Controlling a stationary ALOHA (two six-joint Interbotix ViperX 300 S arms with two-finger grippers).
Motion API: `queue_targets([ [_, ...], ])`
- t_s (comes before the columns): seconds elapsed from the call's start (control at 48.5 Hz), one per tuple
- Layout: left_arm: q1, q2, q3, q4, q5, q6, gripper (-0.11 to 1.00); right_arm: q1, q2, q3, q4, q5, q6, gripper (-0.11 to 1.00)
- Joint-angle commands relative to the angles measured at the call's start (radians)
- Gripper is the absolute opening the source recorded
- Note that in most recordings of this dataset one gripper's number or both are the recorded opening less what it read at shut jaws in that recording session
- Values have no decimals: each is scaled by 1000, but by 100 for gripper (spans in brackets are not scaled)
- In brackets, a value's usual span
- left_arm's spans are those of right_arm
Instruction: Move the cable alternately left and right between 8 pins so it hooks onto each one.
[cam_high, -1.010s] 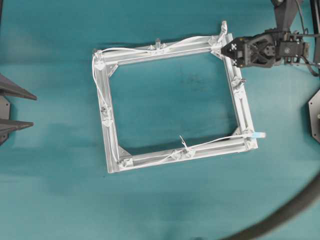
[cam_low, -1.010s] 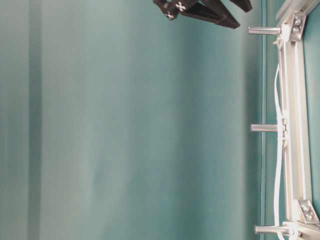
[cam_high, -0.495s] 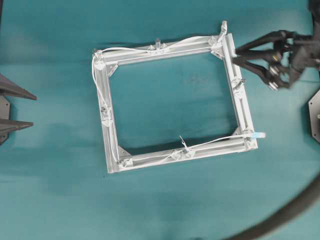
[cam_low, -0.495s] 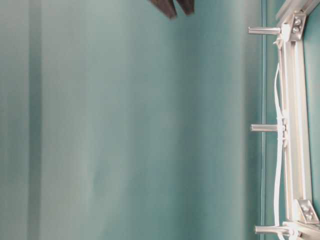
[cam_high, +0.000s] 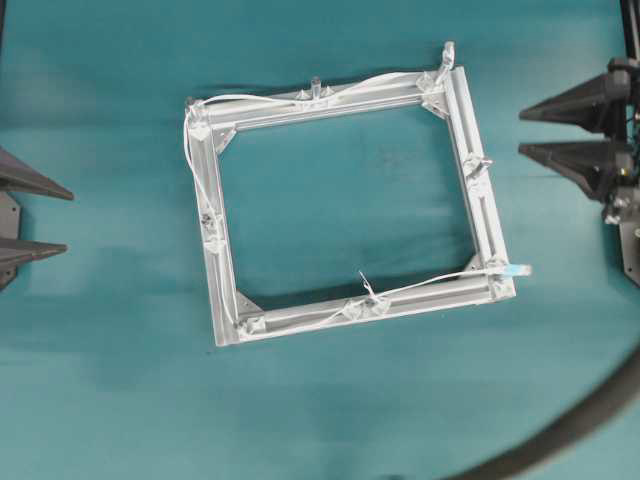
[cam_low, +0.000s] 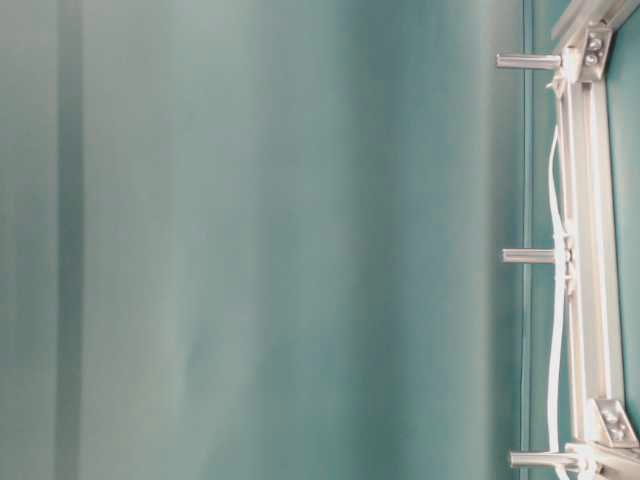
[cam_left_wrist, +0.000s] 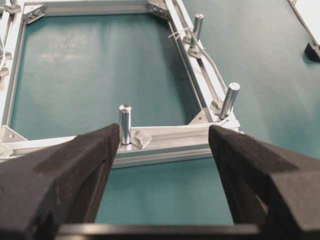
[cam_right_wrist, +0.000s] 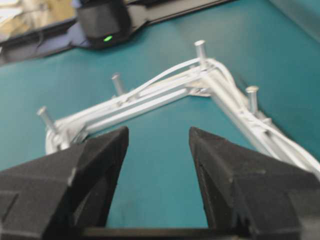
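Along the frame (cam_high: 478, 190) edges the cable (cam_high: 300, 98) seems hooked; both claws, left (cam_high: 30, 215) and right (cam_high: 565, 128), gape empty. I fear loose slack slipping off a pin (cam_high: 314, 84).

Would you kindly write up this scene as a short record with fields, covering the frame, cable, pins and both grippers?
frame: rectangular aluminium frame lying flat on teal table
cable: white cable strung around the frame past the pins, held by neither gripper
plug: pale blue plug at the frame's lower right corner in the overhead view
pins: pins upright on the frame
left gripper: left gripper open, at the left edge, off the frame
right gripper: right gripper open, right of the frame, empty
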Motion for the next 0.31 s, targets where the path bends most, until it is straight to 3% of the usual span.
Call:
queue_targets([
  [0.0, -2, 15, -14, 5, -5, -5, 75, 21, 3, -5, -3, -29, -28, 58],
  [0.288, -2, 15, -14, 3, -6, -3, 75, 44, -46, 57, -38, -72, -103, 58],
])
